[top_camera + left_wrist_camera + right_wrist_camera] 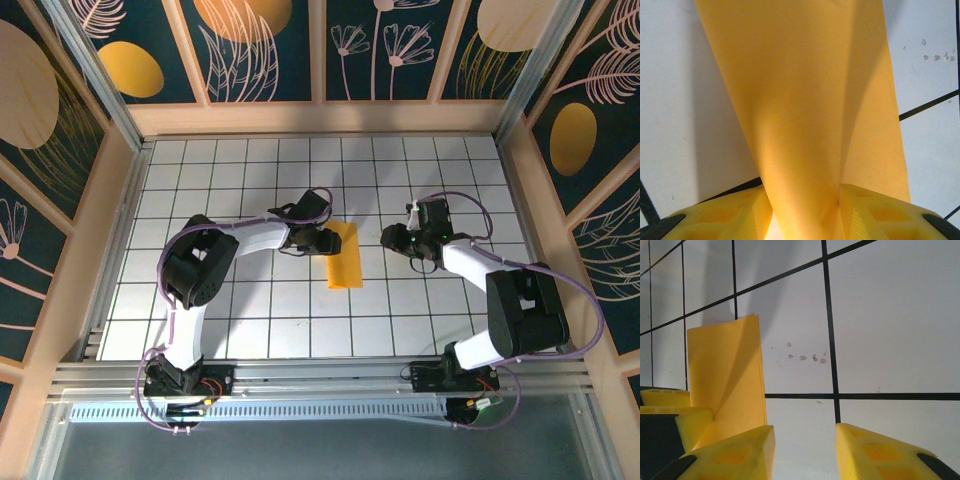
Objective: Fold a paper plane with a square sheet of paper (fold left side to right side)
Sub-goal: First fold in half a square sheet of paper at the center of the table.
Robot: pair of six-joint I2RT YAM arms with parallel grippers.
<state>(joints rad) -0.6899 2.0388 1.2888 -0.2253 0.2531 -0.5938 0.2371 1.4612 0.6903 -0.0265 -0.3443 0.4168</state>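
The square sheet of paper (345,257) lies doubled over into a tall orange-yellow strip about one tile wide, mid-table. My left gripper (322,241) is at the strip's left edge. In the left wrist view the paper (805,100) bulges up in a rounded fold between the yellow fingers (730,215), touching both, and the left gripper (802,200) is opening. My right gripper (392,240) sits about a tile to the right of the strip, apart from it. It stands open (805,440) over bare tile, with the paper (730,370) off to its left.
The white grid table (250,310) is boxed in by wooden walls with dark floral panels (270,50). An aluminium rail (320,375) runs along the near edge by the arm bases. A few small marks (805,357) dot the tile near the right gripper.
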